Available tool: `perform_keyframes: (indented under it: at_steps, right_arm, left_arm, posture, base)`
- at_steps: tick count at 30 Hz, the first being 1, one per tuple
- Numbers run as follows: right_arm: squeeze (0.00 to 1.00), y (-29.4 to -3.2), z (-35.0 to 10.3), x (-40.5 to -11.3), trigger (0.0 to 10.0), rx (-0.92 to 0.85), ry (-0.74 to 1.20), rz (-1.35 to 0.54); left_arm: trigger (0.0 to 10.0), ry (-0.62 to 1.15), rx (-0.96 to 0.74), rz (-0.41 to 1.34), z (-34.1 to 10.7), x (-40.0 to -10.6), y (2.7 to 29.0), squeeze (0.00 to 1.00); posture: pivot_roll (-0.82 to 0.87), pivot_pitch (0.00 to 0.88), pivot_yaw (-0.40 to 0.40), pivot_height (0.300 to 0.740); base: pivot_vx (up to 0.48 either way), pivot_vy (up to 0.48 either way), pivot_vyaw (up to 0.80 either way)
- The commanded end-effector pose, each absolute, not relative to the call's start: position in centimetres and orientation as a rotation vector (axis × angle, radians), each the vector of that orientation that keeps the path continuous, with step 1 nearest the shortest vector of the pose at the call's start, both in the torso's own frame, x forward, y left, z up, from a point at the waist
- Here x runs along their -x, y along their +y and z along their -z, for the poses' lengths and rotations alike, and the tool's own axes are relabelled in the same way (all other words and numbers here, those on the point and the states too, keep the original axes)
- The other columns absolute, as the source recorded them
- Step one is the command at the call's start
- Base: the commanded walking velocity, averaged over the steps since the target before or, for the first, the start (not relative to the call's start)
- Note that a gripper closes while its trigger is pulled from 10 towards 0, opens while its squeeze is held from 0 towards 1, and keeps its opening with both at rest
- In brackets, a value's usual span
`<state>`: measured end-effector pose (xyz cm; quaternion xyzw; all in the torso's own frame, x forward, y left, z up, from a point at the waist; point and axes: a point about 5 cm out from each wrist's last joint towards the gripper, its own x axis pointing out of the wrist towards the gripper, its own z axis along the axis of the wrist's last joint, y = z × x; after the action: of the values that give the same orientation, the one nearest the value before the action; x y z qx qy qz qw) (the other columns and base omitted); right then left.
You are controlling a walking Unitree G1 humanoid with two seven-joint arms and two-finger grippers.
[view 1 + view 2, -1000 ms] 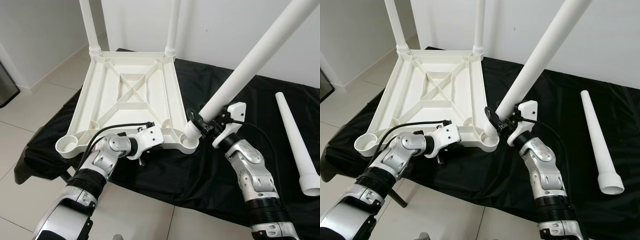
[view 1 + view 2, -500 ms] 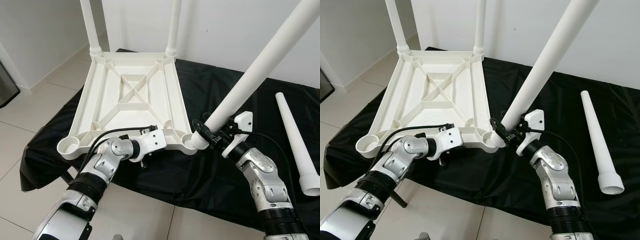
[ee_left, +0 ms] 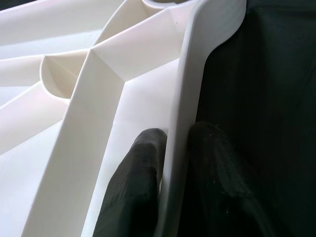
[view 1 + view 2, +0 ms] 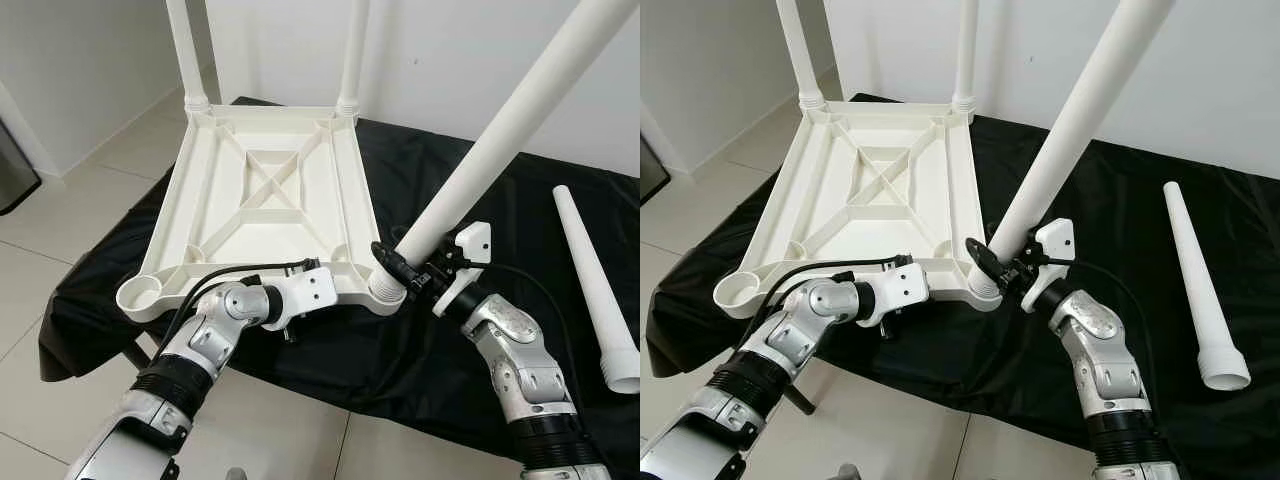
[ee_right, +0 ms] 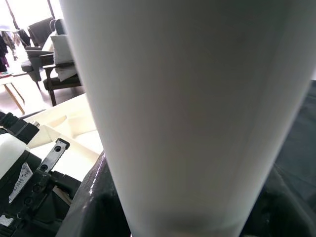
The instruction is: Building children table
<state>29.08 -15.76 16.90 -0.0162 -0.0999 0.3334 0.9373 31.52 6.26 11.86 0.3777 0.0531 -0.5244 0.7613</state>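
- Since half a second ago, the long white plastic table leg has swung back so its ribbed foot end sits against the near right corner socket of the upturned white plastic tabletop; earlier it was slightly off to the right of that corner.
- Right gripper: black fingers clamped around the leg just above its ribbed collar. Leg leans up and to the right, not upright. Right wrist view: the leg passes between the two dark fingers, which touch it on both sides.
- Left gripper: closed on the near edge rim of the tabletop, one black finger inside the rim, the other outside, against the black cloth.
- Tabletop lies underside up on the black cloth, cross ribs showing. Two white legs stand upright in the far corner sockets. Near left socket is open.
- One more white tapered plastic leg lies flat on the cloth at the far right, well apart from the tabletop.
- Light tiled floor around the cloth.
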Motion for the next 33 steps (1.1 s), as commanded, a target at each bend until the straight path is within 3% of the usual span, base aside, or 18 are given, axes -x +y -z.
perform_keyframes:
  at_steps: [1, 23, 33]
  right_arm:
    - [0.00, -15.6, -16.9, -29.2, 10.0, 0.035, -0.195, -0.693]
    - [0.00, -15.2, -15.6, -31.4, 10.0, 0.134, -0.051, -0.689]
    - [0.00, -15.2, -14.0, -30.7, 10.0, 0.114, 0.002, -0.711]
  left_arm:
    - [10.0, 0.141, -0.905, 1.221, -10.4, -30.3, 5.4, 0.00]
    - [10.0, 0.110, -0.954, 1.201, -11.0, -30.1, 5.5, 0.00]
    - [10.0, 0.105, -0.958, 1.195, -11.2, -30.0, 5.7, 0.00]
  posture:
    - [-0.03, 0.021, -0.006, 0.740]
    - [-0.03, 0.024, -0.009, 0.740]
    - [-0.02, 0.032, -0.010, 0.740]
  base:
    - [0.000, 0.000, 0.00]
    - [0.000, 0.000, 0.00]
    - [0.000, 0.000, 0.00]
